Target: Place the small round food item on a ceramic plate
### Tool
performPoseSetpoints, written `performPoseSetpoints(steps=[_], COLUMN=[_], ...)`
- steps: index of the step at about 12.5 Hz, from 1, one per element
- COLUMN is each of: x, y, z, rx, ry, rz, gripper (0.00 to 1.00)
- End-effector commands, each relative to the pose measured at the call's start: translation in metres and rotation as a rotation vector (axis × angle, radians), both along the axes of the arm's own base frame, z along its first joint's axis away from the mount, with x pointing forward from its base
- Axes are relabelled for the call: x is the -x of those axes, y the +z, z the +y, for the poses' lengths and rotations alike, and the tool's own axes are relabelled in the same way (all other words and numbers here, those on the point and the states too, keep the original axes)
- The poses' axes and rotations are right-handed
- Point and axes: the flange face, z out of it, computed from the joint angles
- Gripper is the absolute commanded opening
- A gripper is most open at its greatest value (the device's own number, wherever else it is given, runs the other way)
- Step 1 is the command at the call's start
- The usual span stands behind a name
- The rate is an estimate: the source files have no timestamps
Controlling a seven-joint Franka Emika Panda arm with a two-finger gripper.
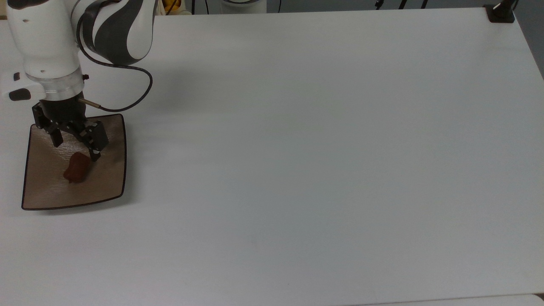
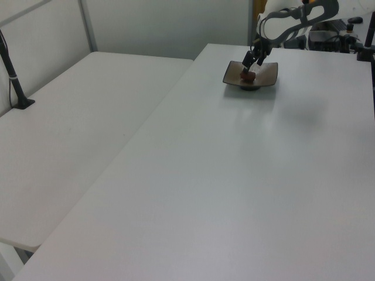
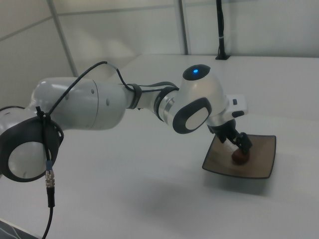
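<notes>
**Inspector:** Position of the small round food item (image 1: 77, 167)?

**Assessor:** Lying loose on the ceramic plate (image 1: 108, 187), toward the middle, slightly nearer the top view's left edge. Plate seated on the white table (image 1: 318, 148), at the top view's far left.

**Inspector:** Gripper (image 1: 75, 143) condition?

**Assessor:** Fingers spread, nothing between them. Poised just above the item, one fingertip (image 1: 96, 154) near its upper end in the top view; contact or clearance there not determinable.

**Inspector:** Handling properties, as judged?

**Assessor:** Probably light, given size against the plate. Glossy reddish-brown skin, so likely slippery under hard pads. Oval with a nub at one end, hence liable to roll or pivot on the glazed surface. Firmness not determinable. If regrasped, best taken across the short axis at mid-body, away from the nub. Plate likely brittle; downward pressure to be avoided.

**Inspector:** Differences between views?

**Assessor:** Top view: square outline, thin dark rim, spread of the fingers. Right view: plate (image 3: 259, 172) raised at its edges, item (image 3: 240, 156) down in the hollow beneath the gripper (image 3: 240, 142), plus the arm's joint with blue light (image 3: 194, 70). Left view: plate (image 2: 235, 79) distant, on a small foot, far end of the table.
</notes>
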Motion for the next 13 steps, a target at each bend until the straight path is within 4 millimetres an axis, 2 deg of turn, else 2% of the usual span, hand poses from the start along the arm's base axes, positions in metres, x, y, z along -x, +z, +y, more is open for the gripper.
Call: performPoseSetpoints(steps=[1,4,6,8,10,12,13], x=[-0.003,0.007,0.024,0.054,0.080,0.097,0.111], y=[0.007,0.031,0.053,0.090,0.125,0.139,0.145], z=[0.001,0.005,0.016,0.030,0.067,0.093,0.118], rx=[0.017,-0.021,-0.058,-0.058,-0.083,-0.100,-0.107], ry=[0.005,0.010,0.035,0.071,0.109,0.111,0.117], rz=[-0.007,0.046,0.177,0.335,0.455,0.474,0.471], gripper=[1.00,1.00,1.00,1.00,1.00,1.00,1.00])
